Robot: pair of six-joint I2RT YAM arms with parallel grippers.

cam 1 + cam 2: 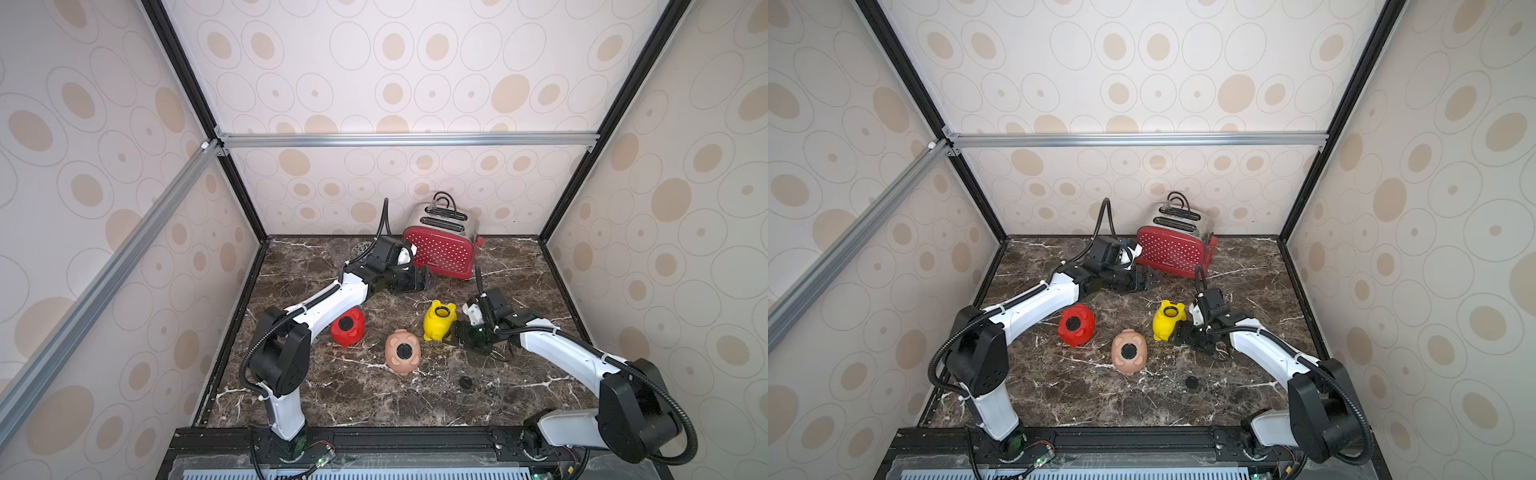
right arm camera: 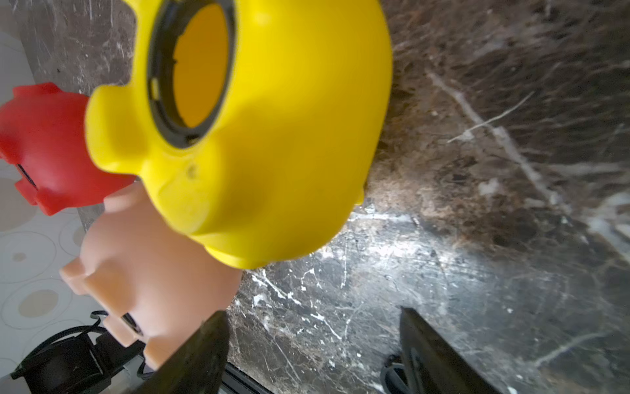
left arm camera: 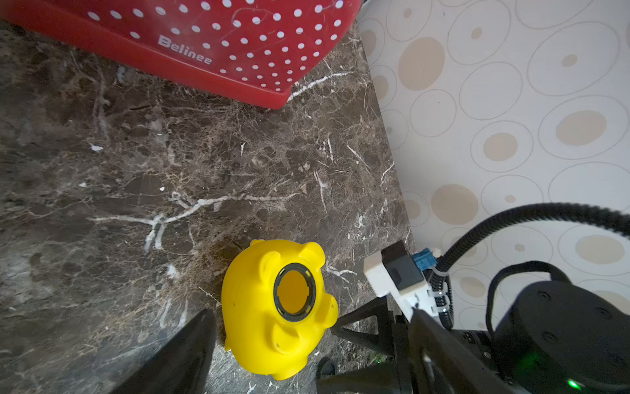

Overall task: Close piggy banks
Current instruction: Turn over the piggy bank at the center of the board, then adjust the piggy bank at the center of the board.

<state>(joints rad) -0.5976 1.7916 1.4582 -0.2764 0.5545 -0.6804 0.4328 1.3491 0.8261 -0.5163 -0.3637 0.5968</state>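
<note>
Closing the yellow pig looks like the job in hand. Its belly hole faces up. It has a black ring round it and nothing in it. The red pig and the pink pig lie to the left of the yellow pig. Each has a black plug in its belly, so they look done. One loose plug lies on the table near the yellow pig, on the robot's side of it and a little to the right.

The right claw sits low, just beside the yellow pig. Its jaws are wide apart and it holds nothing. The left claw is behind the yellow pig, well apart from it. It looks open and empty too. The toaster stands farther back.

To do this well, I think the right claw should go to the loose plug, pinch it by the rim and keep it flat. Then it should set the plug square on the hole, line it up with the little gaps in the ring, and push and turn gently. The pig is round and may roll, so the left claw could hold it steady.
</note>
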